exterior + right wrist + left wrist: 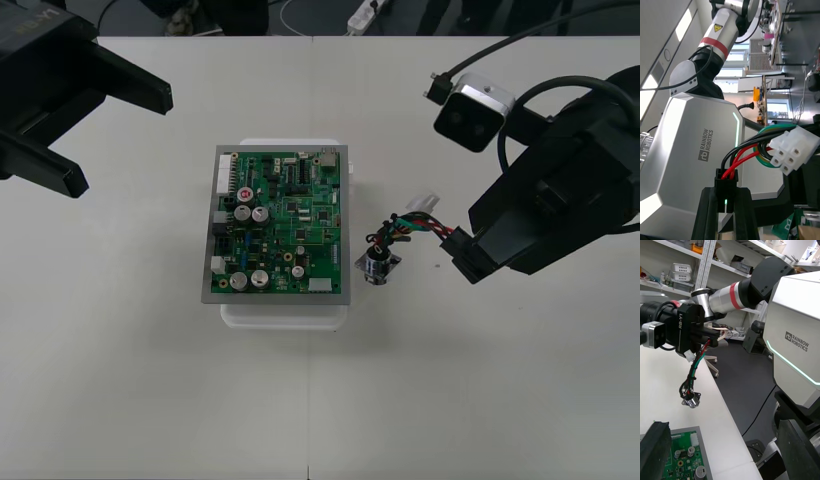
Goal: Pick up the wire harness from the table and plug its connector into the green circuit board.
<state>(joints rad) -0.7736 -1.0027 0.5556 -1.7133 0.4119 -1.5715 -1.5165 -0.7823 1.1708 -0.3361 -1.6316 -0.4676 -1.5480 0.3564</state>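
Harness [405, 235] hangs from the right gripper [462, 258], whose jaws pinch its black plug [726, 185]. The metal socket [378, 266] dangles below them, near the plain table [120, 380]. Best to carry the plug over the green circuit board [280, 225] ahead of the jaws, socket trailing clear. The left gripper [120, 140], jaws spread, waits well apart, leaving room.

Black right gripper [463, 258], silver red-ringed arm [720, 300]

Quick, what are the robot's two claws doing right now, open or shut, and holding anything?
Left gripper: open, holding nothing.
Right gripper: shut on the wire harness, pinching its black plug.
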